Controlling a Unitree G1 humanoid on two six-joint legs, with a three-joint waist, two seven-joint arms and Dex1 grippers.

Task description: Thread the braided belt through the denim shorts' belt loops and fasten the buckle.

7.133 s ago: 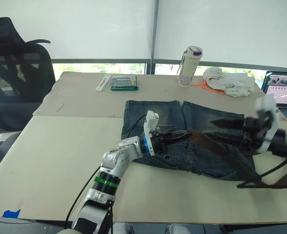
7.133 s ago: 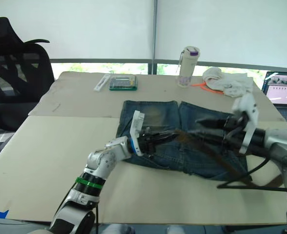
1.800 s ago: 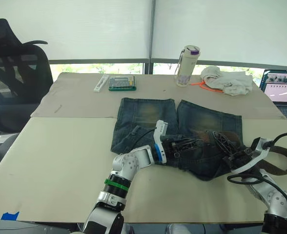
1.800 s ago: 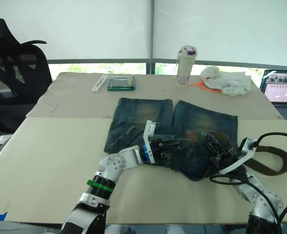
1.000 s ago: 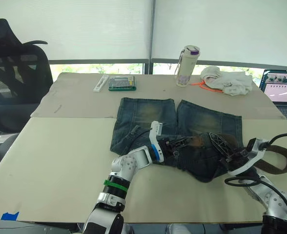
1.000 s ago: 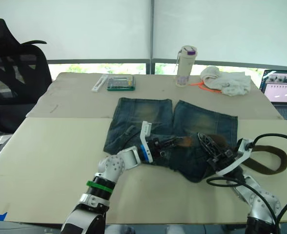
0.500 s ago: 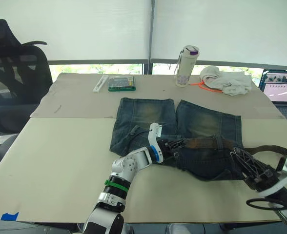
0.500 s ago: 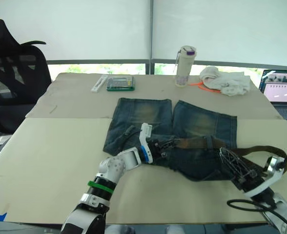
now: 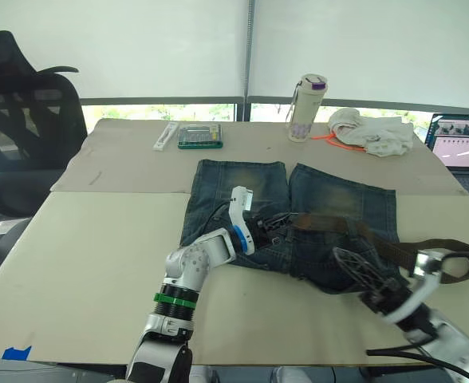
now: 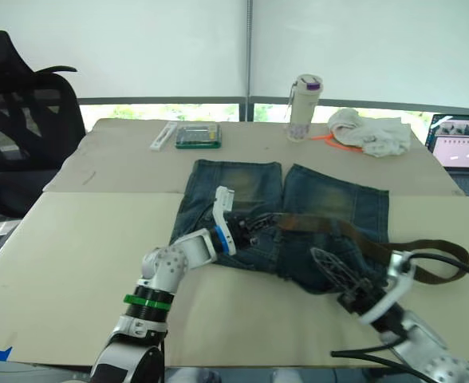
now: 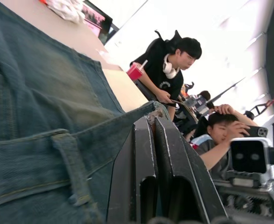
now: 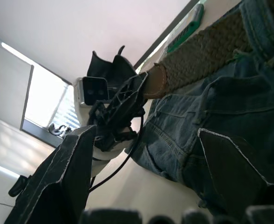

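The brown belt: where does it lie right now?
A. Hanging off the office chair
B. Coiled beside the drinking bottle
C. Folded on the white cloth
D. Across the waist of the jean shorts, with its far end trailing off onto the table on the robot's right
D: the braided belt runs along the waistband of the denim shorts, and its loose end loops onto the table on the robot's right.

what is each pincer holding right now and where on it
The left pincer is shut on the leather tip of the brown belt. The right pincer is open, holding nothing.
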